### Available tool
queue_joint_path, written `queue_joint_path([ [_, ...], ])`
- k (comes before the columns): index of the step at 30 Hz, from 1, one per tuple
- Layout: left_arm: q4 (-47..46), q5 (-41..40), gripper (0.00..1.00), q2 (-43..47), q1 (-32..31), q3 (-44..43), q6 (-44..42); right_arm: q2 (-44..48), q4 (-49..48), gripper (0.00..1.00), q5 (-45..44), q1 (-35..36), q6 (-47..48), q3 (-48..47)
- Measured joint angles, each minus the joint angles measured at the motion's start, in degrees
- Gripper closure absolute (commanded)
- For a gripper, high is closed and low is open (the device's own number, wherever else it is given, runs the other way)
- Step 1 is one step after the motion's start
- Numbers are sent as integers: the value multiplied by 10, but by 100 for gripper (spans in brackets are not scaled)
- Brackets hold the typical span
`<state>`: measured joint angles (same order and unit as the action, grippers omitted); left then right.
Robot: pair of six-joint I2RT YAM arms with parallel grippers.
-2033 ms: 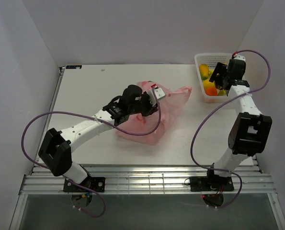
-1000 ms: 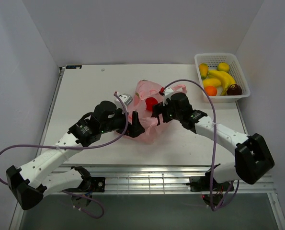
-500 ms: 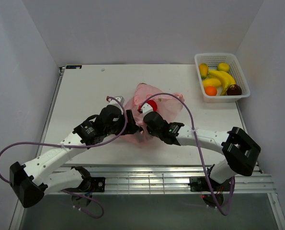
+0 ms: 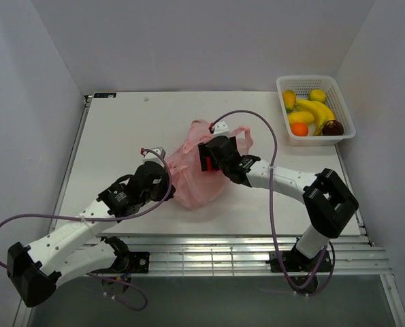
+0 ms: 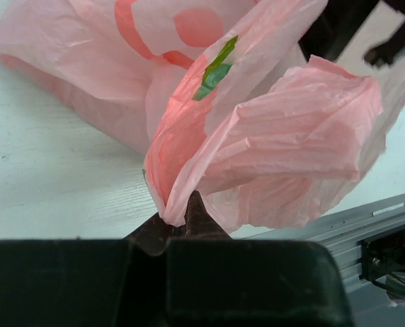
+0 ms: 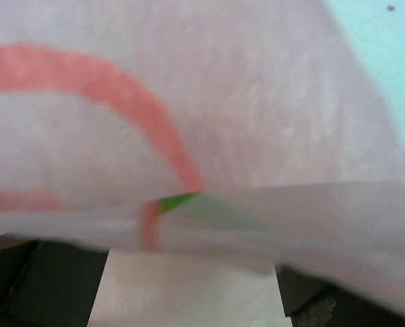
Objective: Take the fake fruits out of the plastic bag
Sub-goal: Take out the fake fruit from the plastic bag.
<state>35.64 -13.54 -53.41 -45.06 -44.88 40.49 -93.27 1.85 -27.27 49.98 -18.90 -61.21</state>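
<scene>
The pink plastic bag (image 4: 195, 178) lies bunched mid-table. My left gripper (image 4: 168, 178) is at its left edge. In the left wrist view it (image 5: 177, 219) is shut on a fold of the bag (image 5: 270, 136). My right gripper (image 4: 203, 158) is pressed into the top of the bag, and a small red patch (image 4: 203, 164) shows at its tips. I cannot tell whether that is the apple. In the right wrist view its fingers (image 6: 45, 286) stand wide apart with only bag film (image 6: 202, 102) draped between them. Lemons (image 4: 290, 100), banana (image 4: 316, 110), orange (image 4: 299, 129) and a dark purple fruit (image 4: 333, 127) lie in the basket.
The white mesh basket (image 4: 346, 133) stands at the back right corner, near the right wall. The aluminium rail (image 4: 209, 252) runs along the near table edge. Purple cables loop over both arms.
My right gripper has moved from over the basket to the top of the bag. My left arm has drawn back to the left, still holding the bag. The apple, seen plainly before, is mostly covered.
</scene>
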Motion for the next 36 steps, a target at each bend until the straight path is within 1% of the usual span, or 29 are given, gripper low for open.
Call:
queue_joint_path([
  [4,-13,22,100,16,0,10,-12,-31,-36,10,-2,-24,0,-14],
  [11,-42,63,100,24,0,22,-20,-91,-51,10,15,-21,-6,-25],
  [14,-45,71,100,24,0,26,-21,-85,-60,10,21,-16,-9,-16],
  [20,-50,77,100,24,0,34,-20,-21,-85,10,52,1,-18,30],
  [23,-55,79,100,24,0,38,-20,-21,-97,10,62,7,-21,24],
  [29,-58,87,100,24,0,40,-21,-95,-85,10,19,8,-21,-42],
  [36,-63,102,100,24,0,41,-23,-177,-99,10,-31,7,-5,-66],
])
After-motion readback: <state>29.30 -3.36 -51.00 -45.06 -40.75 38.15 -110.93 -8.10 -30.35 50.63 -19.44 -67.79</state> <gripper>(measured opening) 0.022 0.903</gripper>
